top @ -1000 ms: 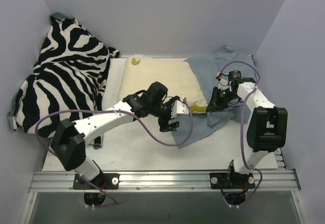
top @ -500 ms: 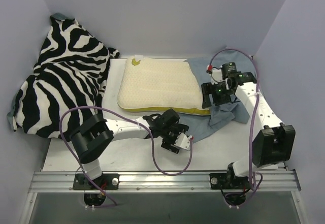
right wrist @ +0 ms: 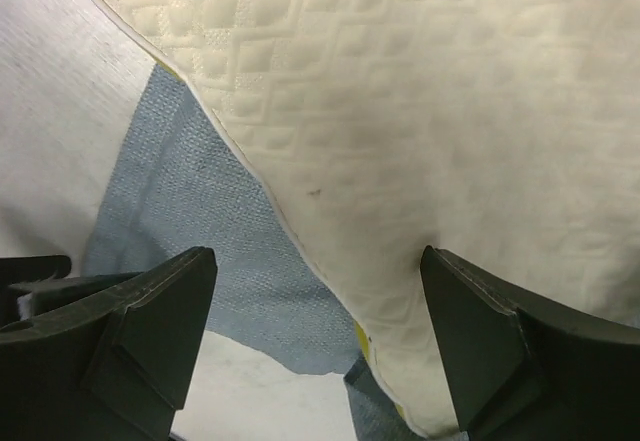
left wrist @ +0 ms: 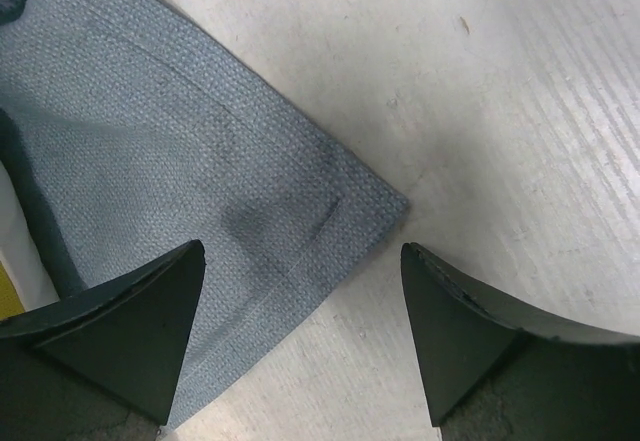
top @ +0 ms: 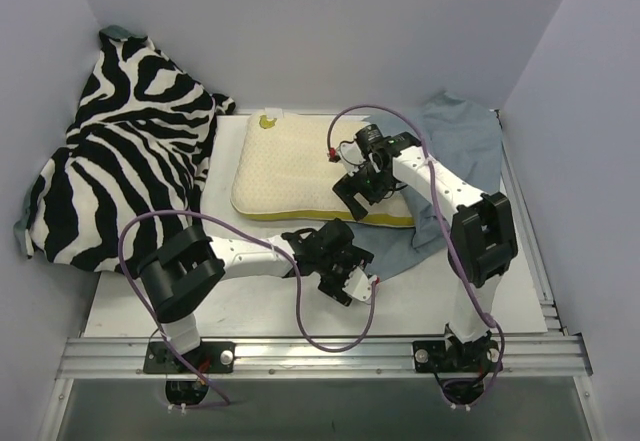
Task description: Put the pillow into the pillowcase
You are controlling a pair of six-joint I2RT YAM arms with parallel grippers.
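The cream pillow (top: pixel 300 166) lies flat mid-table, its yellow edge facing me. Its right end rests on the grey-blue pillowcase (top: pixel 462 139), which spreads out to the right and reaches forward past the pillow's near edge. My right gripper (top: pixel 358 191) hovers open over the pillow's near right part; in its wrist view the pillow (right wrist: pixel 450 111) and a strip of pillowcase (right wrist: pixel 190 211) lie between the wide jaws. My left gripper (top: pixel 352 283) stands open low over the pillowcase's near corner (left wrist: pixel 200 161), with one finger (left wrist: pixel 120 331) above the cloth and nothing gripped.
A black-and-white zebra-print cloth (top: pixel 130 151) is heaped at the left against the wall. White tabletop (left wrist: pixel 500 111) shows in front of the pillow. Purple cables loop off both arms. Pale walls close in the back and both sides.
My right gripper opened, left the pillowcase at the right and swung left over the pillow. My left arm dropped down to the pillowcase's near corner, then held still.
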